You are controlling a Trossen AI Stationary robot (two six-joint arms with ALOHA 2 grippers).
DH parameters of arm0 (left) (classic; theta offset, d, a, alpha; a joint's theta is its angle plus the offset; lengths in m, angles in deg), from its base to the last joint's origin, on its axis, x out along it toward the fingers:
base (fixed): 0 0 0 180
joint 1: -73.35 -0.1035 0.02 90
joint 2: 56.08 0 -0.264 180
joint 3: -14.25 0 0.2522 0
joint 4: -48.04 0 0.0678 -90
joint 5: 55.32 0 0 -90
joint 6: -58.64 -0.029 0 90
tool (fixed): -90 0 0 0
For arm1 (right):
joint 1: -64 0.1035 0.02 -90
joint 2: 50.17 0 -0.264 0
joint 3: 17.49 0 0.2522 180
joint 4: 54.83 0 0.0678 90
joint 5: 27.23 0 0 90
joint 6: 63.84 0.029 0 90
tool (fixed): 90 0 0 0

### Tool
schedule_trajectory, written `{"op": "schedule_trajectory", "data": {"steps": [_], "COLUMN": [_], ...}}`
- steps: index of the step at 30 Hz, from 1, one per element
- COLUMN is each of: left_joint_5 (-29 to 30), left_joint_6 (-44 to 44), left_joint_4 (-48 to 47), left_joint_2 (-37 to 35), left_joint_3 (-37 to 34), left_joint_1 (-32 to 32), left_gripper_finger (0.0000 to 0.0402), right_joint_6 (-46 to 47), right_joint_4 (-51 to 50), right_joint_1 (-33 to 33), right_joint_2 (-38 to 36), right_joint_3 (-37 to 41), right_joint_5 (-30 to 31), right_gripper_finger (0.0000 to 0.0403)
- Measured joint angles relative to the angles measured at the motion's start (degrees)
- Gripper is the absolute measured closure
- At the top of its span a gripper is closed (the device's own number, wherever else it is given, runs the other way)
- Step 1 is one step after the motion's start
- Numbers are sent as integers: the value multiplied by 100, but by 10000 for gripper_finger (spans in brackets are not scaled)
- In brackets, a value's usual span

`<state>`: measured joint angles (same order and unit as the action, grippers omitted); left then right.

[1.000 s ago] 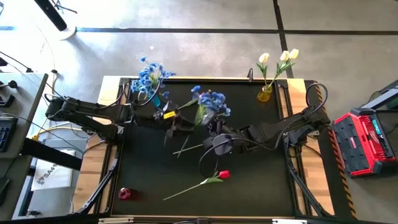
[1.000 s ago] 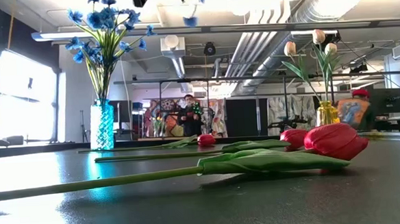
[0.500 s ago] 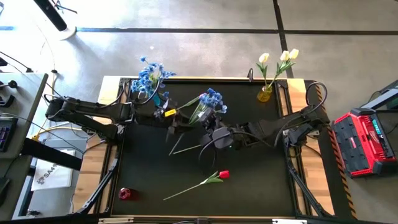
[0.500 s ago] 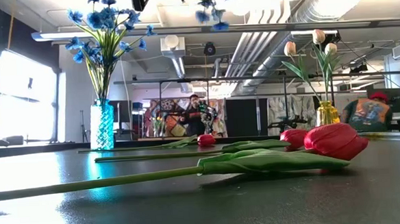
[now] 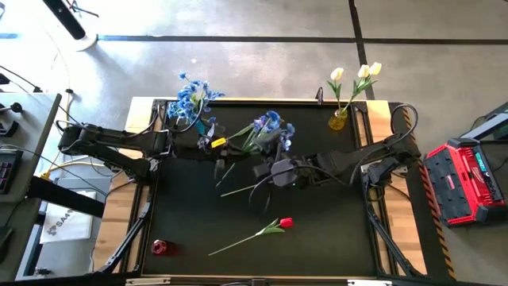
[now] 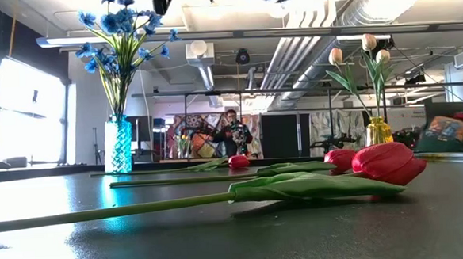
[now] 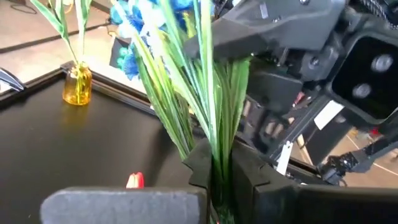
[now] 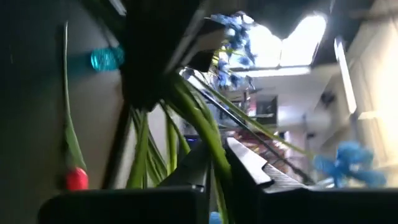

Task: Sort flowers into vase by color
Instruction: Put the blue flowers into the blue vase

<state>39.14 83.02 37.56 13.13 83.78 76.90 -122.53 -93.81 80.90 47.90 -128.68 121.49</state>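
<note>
You can read hardly any text, number or brand in these pictures. In the high view, a white box [image 5: 62,225] at about 8 o'clock beside the table carries dark printed letters, but they are too small for you to make out in full. The red case [image 5: 463,184] at about 3 o'clock shows a pale panel on its lid, and no word on it is legible. A small yellow tag [image 5: 215,144] sits on the left arm near the middle of the table; you find no readable mark on it. In the left wrist view, a white label [image 7: 328,114] on the other arm appears blank.
</note>
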Motion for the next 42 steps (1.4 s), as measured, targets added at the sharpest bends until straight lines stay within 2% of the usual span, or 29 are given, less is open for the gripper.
{"op": "schedule_trajectory", "data": {"steps": [6,8,13,20,23,25,32,35,39,42], "left_joint_5": [220,287,423,497,515,515,492,270,49,20], "left_joint_6": [-21,-22,-22,-450,-707,-846,-1110,-1130,-1255,-1269], "left_joint_4": [-64,-100,-77,371,716,920,1310,1461,1439,1439], "left_joint_2": [0,7,7,7,7,4,4,-4,-4,-4], "left_joint_3": [8,1,0,0,0,0,0,-2,-2,-2], "left_joint_1": [4,4,4,7,7,7,7,7,46,100], "left_gripper_finger": [394,394,395,396,396,396,396,396,396,396], "right_joint_6": [1513,2201,4158,7126,8037,8398,9152,9228,9061,8936], "right_joint_4": [-3,-8,-272,-1102,-1422,-1475,-1160,-242,1351,2137], "right_joint_1": [84,82,-19,-406,-502,-479,-399,-401,-419,-497], "right_joint_2": [-465,-650,-1057,-1436,-1440,-1409,-1406,-1457,-1577,-1647], "right_joint_3": [2,-4,-11,-11,-11,53,742,1245,1808,2092], "right_joint_5": [88,-110,-1200,-3226,-3998,-4264,-4375,-4306,-4083,-3871], "right_gripper_finger": [351,344,322,273,249,232,177,164,164,164]}}
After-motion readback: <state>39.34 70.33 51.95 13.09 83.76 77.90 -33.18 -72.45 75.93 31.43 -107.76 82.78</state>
